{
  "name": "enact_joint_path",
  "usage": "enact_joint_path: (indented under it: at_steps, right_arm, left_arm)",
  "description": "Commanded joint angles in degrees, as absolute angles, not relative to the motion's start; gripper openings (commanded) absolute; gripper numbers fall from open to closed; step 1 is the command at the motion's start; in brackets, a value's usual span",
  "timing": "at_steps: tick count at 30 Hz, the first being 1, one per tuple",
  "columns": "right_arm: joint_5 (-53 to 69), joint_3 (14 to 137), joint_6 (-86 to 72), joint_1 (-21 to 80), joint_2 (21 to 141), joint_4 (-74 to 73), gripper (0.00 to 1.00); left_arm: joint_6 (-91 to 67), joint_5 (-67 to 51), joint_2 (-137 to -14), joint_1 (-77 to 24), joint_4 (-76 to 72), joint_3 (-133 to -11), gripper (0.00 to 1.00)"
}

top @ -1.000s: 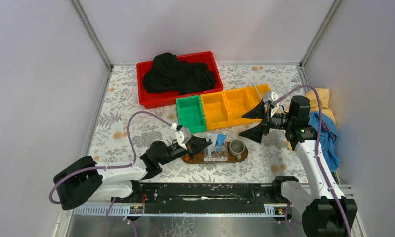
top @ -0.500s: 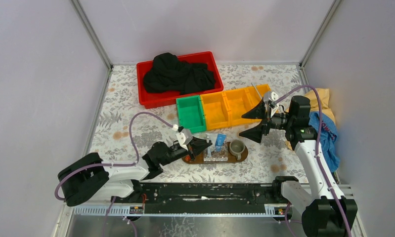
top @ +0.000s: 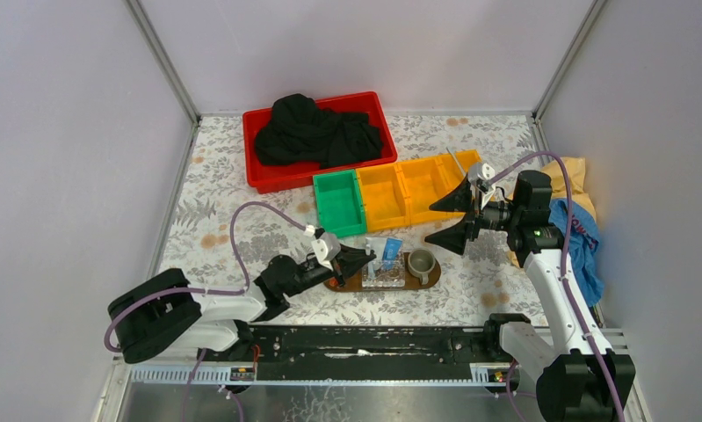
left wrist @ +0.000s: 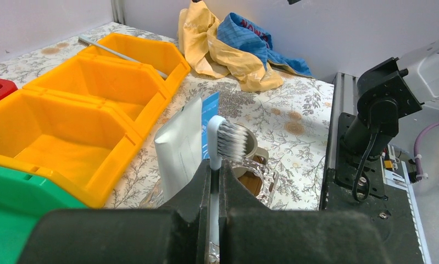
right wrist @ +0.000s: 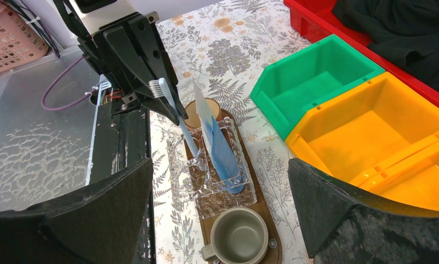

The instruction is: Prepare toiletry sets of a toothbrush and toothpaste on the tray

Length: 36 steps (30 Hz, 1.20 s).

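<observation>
**1. Confirm the grip.** The left hand point(left wrist: 214, 170) is clamped fully shut on the handle of a toothbrush point(left wrist: 214, 137), bristles up. In the right wrist view the toothbrush slants down from the hand, at the upper left of the frame, to the clear box point(right wrist: 217, 190) on the tray point(right wrist: 271, 246). You cannot tell whether its lower end touches bottom.

**2. Note the neighbours.** The white toothpaste point(left wrist: 178, 146) and the blue toothpaste point(right wrist: 222, 154) stand in the same box, just beside the toothbrush. A cup point(right wrist: 236, 236) stands on the tray at the lower centre of that frame.

**3. Seat the toothbrush.** This appears to be the step in hand.
- Lower the toothbrush along its own axis until the handle end rests in the box.
- Do not sweep sideways. The tubes lean close and could tip.
- Press lightly. The box looks light and may slide on the tray.

**4. Release.**
- Part the fingers only once the box wall supports the toothbrush.
- Open just enough to free the handle.
- Withdraw back along the line of approach, toward the upper left of the right wrist frame, so the fingers do not drag the bristles.

**5. Mind the other arm.** The right hand point(top: 450, 218) is spread wide and holds nothing. It hovers over the desk point(top: 215, 202) at centre right of the top view, between the bins and the tray. A second toothbrush point(left wrist: 121, 53) lies across the far yellow bin point(left wrist: 145, 49), probably the next pick.
</observation>
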<state>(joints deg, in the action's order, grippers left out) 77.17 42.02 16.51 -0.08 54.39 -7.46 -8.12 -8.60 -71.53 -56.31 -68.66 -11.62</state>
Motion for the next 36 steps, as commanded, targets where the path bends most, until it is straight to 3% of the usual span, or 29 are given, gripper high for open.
enact_joint_path:
  at_steps: [1,16,36]
  right_arm:
    - [78.38,43.33,17.03,-0.48,54.50,-6.78,0.99]
    - [78.43,43.33,17.06,-0.44,54.76,-6.77,0.99]
    - [78.58,43.33,17.05,-0.45,54.93,-6.77,0.99]
  left_arm:
    - [-5.71,-7.68,-72.32,-56.74,-76.48,-10.48,0.00]
    - [-2.75,-9.81,-75.30,-56.78,-82.28,-8.84,0.00]
    - [-2.99,-10.89,-77.98,-56.78,-85.49,-7.93,0.11]
